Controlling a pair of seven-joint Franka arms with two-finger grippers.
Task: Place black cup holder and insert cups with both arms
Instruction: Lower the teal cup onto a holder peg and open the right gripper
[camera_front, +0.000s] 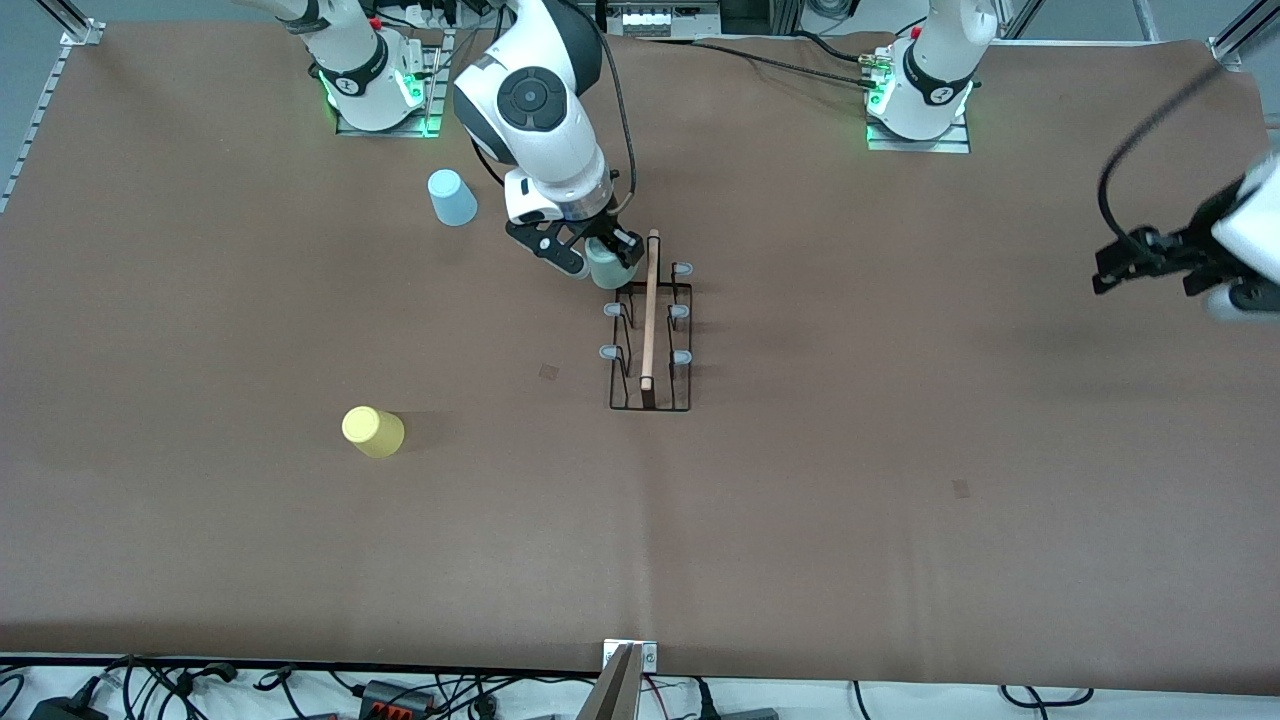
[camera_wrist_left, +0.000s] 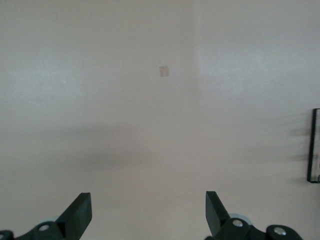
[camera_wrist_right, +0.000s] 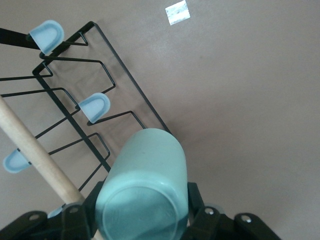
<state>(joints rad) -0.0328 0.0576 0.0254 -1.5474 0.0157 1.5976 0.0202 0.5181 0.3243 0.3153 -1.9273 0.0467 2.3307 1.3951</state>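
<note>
Right gripper (camera_front: 602, 262) is clamped on the grey-green cup (camera_wrist_right: 145, 187), held over the black cup holder's (camera_front: 650, 345) end nearest the robots, beside the wooden handle (camera_front: 651, 305). Judging by this, the holder is placed at table centre, but no cup sits on a peg yet. From the holder, the blue cup (camera_front: 452, 197) stands at ten o'clock, the yellow cup (camera_front: 372, 432) at eight. Left gripper (camera_wrist_left: 148, 212) waits wide open and empty at three o'clock.

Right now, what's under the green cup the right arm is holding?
The pale green cup, gripped by the right gripper, hangs over the black cup holder at its end nearest the robots. A grey-tipped peg shows beside it; the peg directly beneath is covered by the cup.
</note>
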